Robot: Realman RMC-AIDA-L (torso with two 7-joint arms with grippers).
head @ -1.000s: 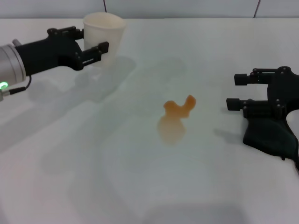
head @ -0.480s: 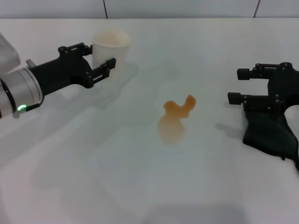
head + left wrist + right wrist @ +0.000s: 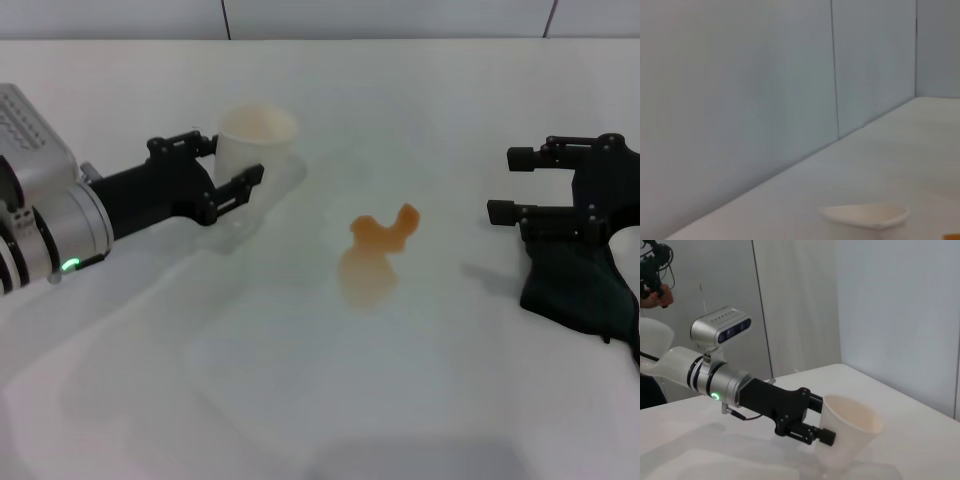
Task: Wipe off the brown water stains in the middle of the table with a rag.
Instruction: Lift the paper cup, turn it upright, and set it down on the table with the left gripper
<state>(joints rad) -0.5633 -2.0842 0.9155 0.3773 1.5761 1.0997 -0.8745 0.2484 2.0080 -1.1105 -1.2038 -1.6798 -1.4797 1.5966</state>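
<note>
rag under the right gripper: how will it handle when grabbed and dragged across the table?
The rag lies in a lumpy heap with a thin trailing strip, so it is probably floppy and will bunch, not stay flat. It looks soft and small, so likely light. On the smooth, sheeny table it should slide easily under the right gripper, whose fingers are open above it.

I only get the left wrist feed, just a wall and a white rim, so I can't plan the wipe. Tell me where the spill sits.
Observer: The brown water stains lie mid-table, untouched, between the two arms.
Operator: Report what that white rim belongs to.
Observer: A white paper cup, upright, gripped by the left gripper on the left side, apart from the stains.
Operator: Locate the rag.
Observer: The rag, a black cloth, lies on the table's right side, with the open right gripper just above it and not gripping it.
</note>
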